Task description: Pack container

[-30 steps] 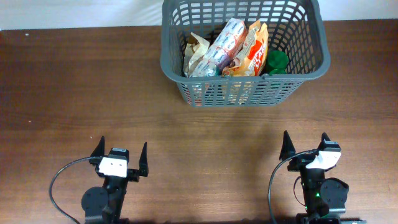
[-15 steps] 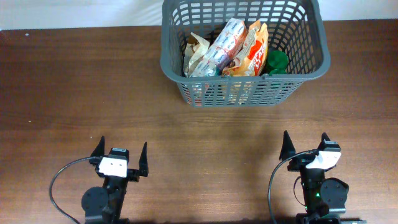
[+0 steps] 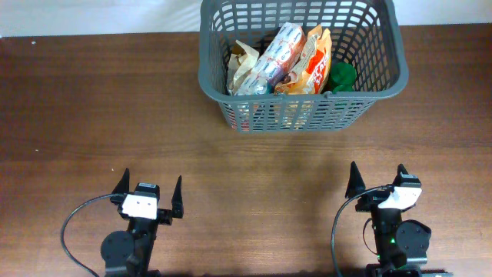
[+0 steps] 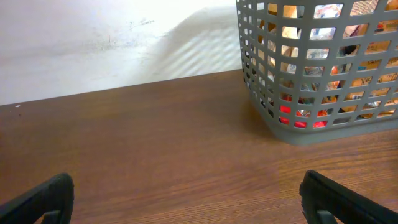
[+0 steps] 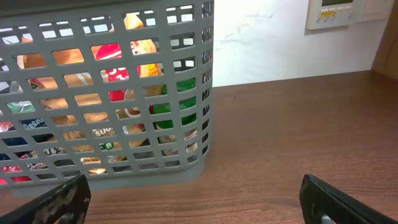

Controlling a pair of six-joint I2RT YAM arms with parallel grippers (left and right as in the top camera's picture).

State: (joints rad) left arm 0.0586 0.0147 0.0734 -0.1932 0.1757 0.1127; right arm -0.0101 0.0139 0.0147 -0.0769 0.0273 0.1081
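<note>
Little can be read here. In the right wrist view, through the slots of the grey basket (image 5: 155, 175), a dark wrapper (image 5: 102, 132) carries white capitals that look like "SUG", the rest cut off by the lattice. More white lettering lower left of it is too broken up to read. From overhead, the orange packet (image 3: 314, 65) bears red and white print, and the long pale packet (image 3: 273, 58) has rows of small print, both too small to make out. The wall panel (image 5: 336, 12) has a small display, blurred.
</note>
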